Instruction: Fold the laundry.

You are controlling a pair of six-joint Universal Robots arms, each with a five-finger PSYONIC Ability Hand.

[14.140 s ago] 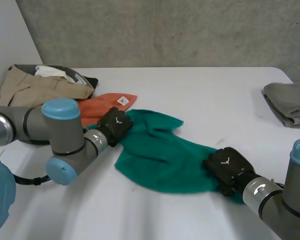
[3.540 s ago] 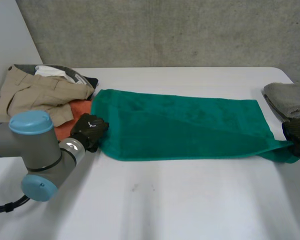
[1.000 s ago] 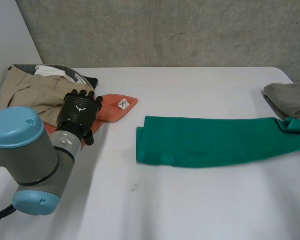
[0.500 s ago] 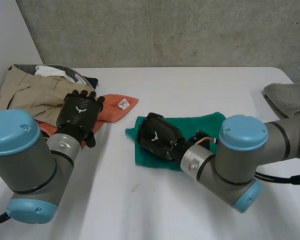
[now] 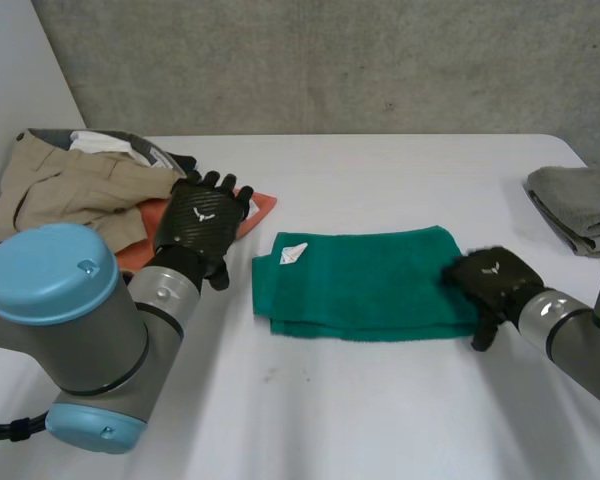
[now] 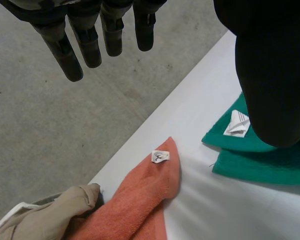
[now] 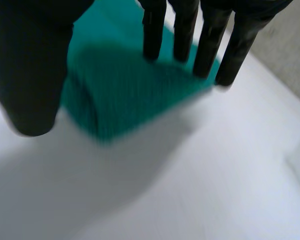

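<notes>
A green towel (image 5: pixel 365 285) lies folded in the middle of the table, a white tag (image 5: pixel 293 253) showing at its left end. My right hand (image 5: pixel 490 280) hovers at the towel's right edge, open; in the right wrist view its straight fingers (image 7: pixel 200 35) stand over the green towel (image 7: pixel 120 85) without gripping it. My left hand (image 5: pixel 202 222) is raised over the orange cloth (image 5: pixel 261 205), left of the towel, open and empty. In the left wrist view its fingers (image 6: pixel 90 35) are spread above the orange cloth (image 6: pixel 140 200), with the towel's tagged corner (image 6: pixel 238 123) beside the thumb.
Beige trousers (image 5: pixel 70 185) and other garments are piled at the back left, partly on the orange cloth. A folded grey cloth (image 5: pixel 580 205) lies at the table's right edge. A grey floor shows behind the table.
My right hand carried the towel's right end over to the left, folding it in half, then let go and drew back to the right edge. My left hand shifted slightly right.
</notes>
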